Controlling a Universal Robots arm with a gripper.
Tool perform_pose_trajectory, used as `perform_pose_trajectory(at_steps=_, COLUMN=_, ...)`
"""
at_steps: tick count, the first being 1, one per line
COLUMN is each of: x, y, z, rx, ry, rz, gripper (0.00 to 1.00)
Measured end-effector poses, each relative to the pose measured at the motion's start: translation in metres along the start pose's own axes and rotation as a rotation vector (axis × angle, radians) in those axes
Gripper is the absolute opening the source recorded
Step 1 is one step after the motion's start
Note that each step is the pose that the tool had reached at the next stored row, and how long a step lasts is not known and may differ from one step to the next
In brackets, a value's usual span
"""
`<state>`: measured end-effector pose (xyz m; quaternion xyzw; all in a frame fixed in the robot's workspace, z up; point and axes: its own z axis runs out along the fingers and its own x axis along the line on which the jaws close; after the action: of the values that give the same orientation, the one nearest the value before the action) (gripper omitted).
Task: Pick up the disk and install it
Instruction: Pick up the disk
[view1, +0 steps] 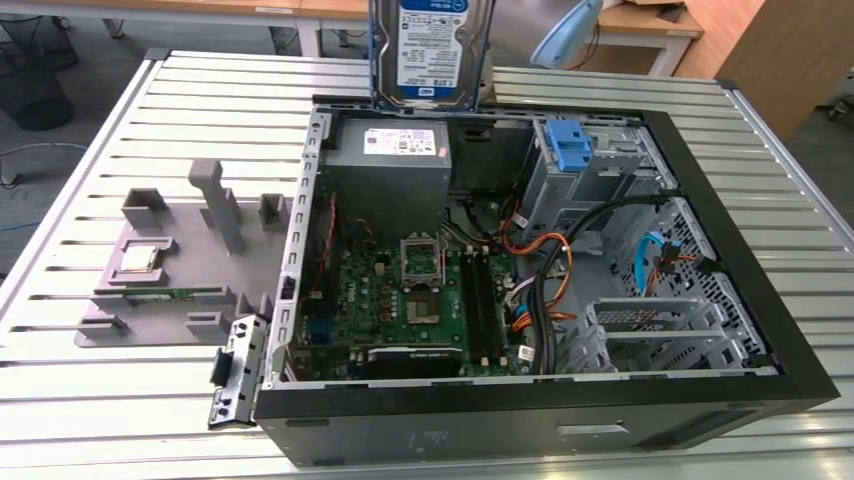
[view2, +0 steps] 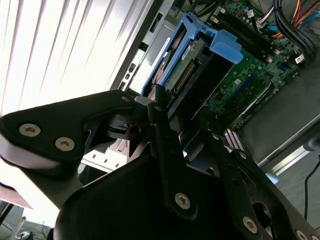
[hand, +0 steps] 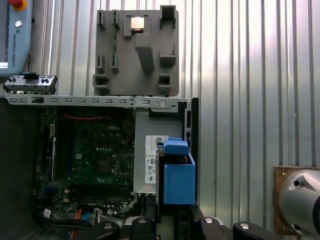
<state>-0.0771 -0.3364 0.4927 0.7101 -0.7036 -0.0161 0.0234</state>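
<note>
A: Biggest first. What's out there?

B: A slatted metal table (view1: 627, 85), with an open case (view1: 534, 425) lying on its side on it. Inside are the board (view1: 400, 300) and, at the far end, the grey supply (view1: 390, 150). A grey tray (view1: 160, 300) sits on the table, to the exterior view's left of the case.

A: And the disk?

B: The disk (view1: 430, 45) is off the table and upright, with its label toward the exterior camera. It hangs over the case's far edge, just above the supply. In the first wrist view it is edge-on, over the supply and close to the case wall.

A: So the gripper has it?

B: Yes. The gripper (view2: 185, 117) is clamped on one end, its jaws only as far apart as the disk between them. One of its fingers (view2: 162, 130) bears on the blue frame (view2: 222, 47). The other contact is hidden.

A: How will it handle?

B: My guess is dense for its size, with a rigid metal body and smooth faces that could slide. The plastic frame will give a little, and a knock would hurt the drive.

A: Where should it be held?

B: Across its thin side, at one end of the frame, clear of the connector (view2: 181, 77). I'd squeeze firmly, because held upright its weight pulls straight out of the pinch.
</note>
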Motion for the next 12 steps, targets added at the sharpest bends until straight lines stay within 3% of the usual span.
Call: perform_pose_trajectory(at_steps=12, x=-0.0008, y=-0.0258, z=-0.0001, rx=0.0, ry=0.0, rz=0.0, gripper=0.35)
